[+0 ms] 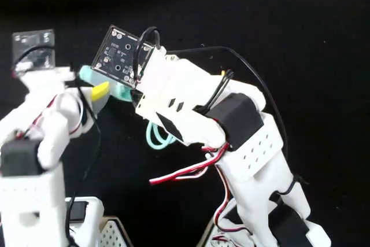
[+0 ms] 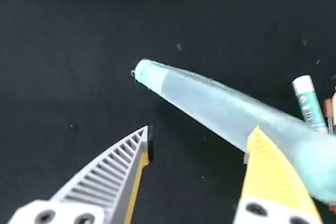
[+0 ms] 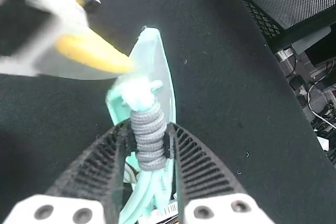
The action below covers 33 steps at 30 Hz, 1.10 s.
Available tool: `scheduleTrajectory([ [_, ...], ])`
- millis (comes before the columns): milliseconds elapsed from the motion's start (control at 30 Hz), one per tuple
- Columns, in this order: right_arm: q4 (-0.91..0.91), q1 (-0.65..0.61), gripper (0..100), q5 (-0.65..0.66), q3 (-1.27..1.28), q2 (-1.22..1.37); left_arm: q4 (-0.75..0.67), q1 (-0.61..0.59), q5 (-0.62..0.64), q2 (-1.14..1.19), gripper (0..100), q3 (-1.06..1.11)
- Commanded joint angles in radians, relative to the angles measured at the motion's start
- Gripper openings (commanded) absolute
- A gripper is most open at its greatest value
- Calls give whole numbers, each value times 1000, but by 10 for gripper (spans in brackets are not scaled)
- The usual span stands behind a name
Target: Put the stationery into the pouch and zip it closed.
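Currently my right gripper [image 3: 150, 129] is clamped tight on the grey-wound cord [image 3: 149, 145] at one end of the teal pouch [image 3: 156, 69], which sits between the two arms over the black cloth [image 2: 79, 40]. My left gripper [image 2: 201, 130] stands wide open and holds nothing. Its yellow finger [image 2: 273, 166] touches the pouch's side, but from the left wrist view I can't quite tell whether the fabric sits inside the gap or merely lies across that fingertip. A white-and-teal stick [image 2: 307, 103] lies just beside the pouch, seemingly outside it.

My worry is the left hand. If I close it where it is, it may catch only an edge of that slick-looking material, or nothing. Any pull on the cord would then drag the whole pouch instead of running the zip. Zipping now could also shut the stick out. The arms are close together, so a careless move might knock them into each other.
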Motion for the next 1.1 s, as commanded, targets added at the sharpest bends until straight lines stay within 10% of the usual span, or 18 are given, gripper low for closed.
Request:
scheduleTrajectory([
  [0,-2,-12,12,-5,-22,-2,37,13,5,-109,302,-90],
  [1067,9,-12,12,0,-21,-7,49,136,-52,130,304,-174],
])
